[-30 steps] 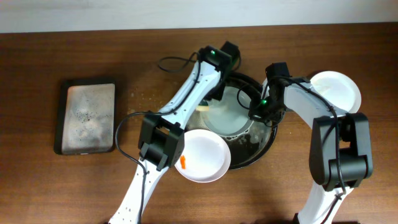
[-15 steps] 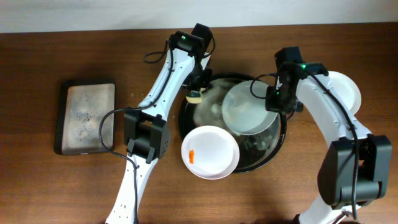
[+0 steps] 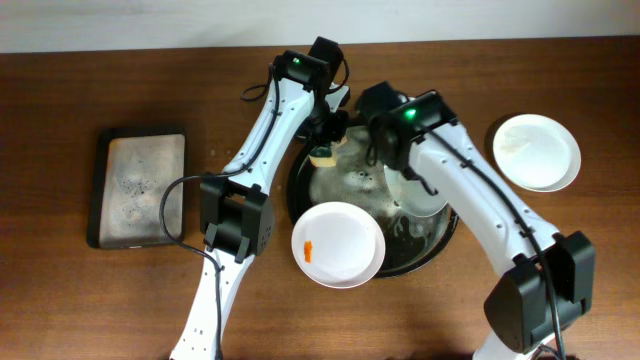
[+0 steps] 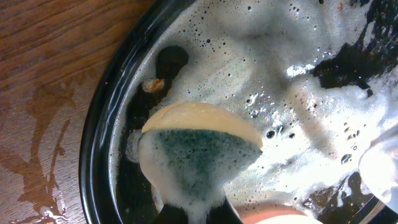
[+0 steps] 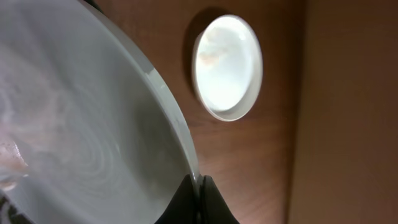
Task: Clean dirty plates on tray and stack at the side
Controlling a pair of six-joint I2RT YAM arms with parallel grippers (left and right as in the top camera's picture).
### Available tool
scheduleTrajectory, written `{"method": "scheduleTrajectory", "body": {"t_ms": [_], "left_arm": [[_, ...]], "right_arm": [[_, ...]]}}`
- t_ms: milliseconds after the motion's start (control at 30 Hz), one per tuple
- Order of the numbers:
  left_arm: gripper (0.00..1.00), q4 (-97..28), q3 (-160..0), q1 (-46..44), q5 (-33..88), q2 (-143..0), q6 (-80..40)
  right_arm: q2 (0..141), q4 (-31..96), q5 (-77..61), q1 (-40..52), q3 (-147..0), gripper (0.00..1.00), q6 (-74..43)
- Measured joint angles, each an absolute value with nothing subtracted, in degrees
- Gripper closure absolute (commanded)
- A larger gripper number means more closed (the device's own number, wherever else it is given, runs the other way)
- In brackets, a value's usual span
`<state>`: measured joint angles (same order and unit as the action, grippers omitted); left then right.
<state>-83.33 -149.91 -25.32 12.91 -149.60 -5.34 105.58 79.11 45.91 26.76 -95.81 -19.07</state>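
Observation:
The black tray (image 3: 440,243) is wet and foamy; its rim also shows in the left wrist view (image 4: 102,130). My left gripper (image 3: 325,148) is shut on a foamy sponge (image 4: 196,155) over the tray's far left part. My right gripper (image 3: 392,160) is shut on the rim of a white plate (image 3: 418,195), held tilted on edge above the tray; it fills the right wrist view (image 5: 81,124). A second plate (image 3: 338,245) with an orange smear lies at the tray's front. A third plate (image 3: 537,150) lies on the table at the right and also shows in the right wrist view (image 5: 227,65).
A small grey sponge tray (image 3: 137,185) sits on the table at the far left. Water stains mark the wood beside the black tray's left rim (image 4: 43,180). The table's back edge meets a white wall.
My right gripper has risen above the tray with its plate, tipping it up on edge. My left gripper stayed at the tray's far left with the sponge and now holds still.

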Motion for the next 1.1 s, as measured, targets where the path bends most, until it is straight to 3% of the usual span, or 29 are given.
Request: {"method": "scheduleTrajectory", "body": {"t_ms": [233, 1100], "left_arm": [[1.00, -83.3, -149.9, -25.3, 12.9, -149.6, -5.3], [0.99, -83.3, -149.9, -25.3, 12.9, -149.6, -5.3]], "right_arm": [[105.6, 80.9, 53.2, 29.4, -95.8, 0.96, -22.1], [105.6, 84.0, 58.3, 29.4, -95.8, 0.96, -25.8]]}}
